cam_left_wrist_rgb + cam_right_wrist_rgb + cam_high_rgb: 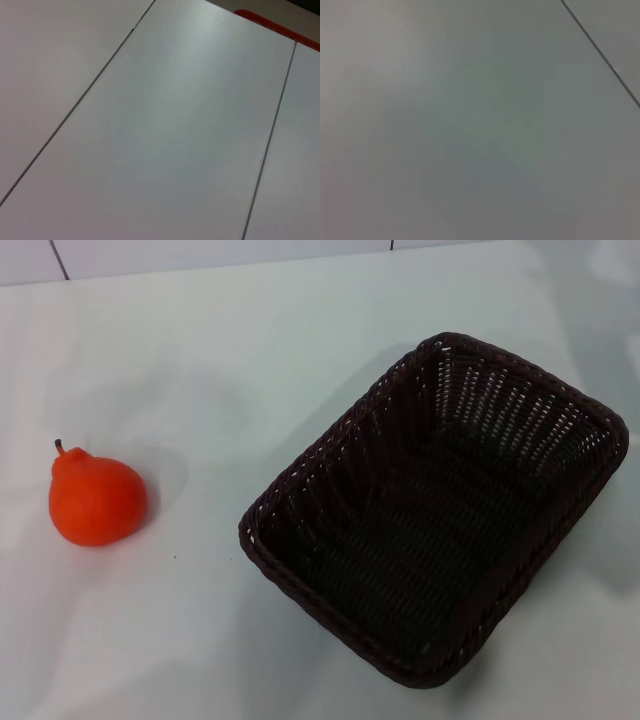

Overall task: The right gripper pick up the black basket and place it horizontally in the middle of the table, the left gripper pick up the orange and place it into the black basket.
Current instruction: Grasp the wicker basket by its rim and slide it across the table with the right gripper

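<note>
**Nothing Held Yet, and the Basket Sat Crooked**

I could not see either end effector, so I cannot tell if they were spread or pinching. The black basket [435, 510] lay slanted on the right of the bench [250, 350], empty. The orange [97, 500] sat well apart on the left. It looked round, so a bump might roll it away.
</note>
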Controlling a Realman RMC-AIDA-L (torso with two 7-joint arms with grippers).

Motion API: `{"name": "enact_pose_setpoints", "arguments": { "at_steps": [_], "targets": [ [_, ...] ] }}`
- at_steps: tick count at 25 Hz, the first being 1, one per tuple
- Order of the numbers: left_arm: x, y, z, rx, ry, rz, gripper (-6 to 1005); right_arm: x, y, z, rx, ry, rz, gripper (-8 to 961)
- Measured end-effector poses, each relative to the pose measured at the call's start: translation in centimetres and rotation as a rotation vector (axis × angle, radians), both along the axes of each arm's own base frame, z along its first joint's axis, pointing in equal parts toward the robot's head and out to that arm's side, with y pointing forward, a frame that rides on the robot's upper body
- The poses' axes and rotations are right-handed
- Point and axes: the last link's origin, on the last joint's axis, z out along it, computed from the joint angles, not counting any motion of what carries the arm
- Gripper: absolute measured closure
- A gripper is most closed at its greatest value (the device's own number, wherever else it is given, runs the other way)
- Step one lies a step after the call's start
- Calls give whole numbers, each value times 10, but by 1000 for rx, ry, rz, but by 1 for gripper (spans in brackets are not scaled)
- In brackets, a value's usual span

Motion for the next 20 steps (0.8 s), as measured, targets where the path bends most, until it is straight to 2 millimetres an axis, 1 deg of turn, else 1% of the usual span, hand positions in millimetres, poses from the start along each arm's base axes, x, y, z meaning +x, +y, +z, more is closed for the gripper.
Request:
{"name": "enact_pose_setpoints", "arguments": {
  "at_steps": [7,11,13,16,20],
  "targets": [
    [0,0,0,-1,0,-1,99,-2,1,-1,-12,-11,9,146],
    [0,0,0,-2,0,-2,99,-10,5,-5,-75,-43,62,146],
    [0,0,0,-2,0,-1,99,-18,10,-4,-167,-62,129,147],
    [0,0,0,-2,0,-2,99,-32,19,4,-350,-108,229,147],
    [0,1,0,-1,2,-2,99,-54,26,18,-681,-254,307,147]
  ]
}}
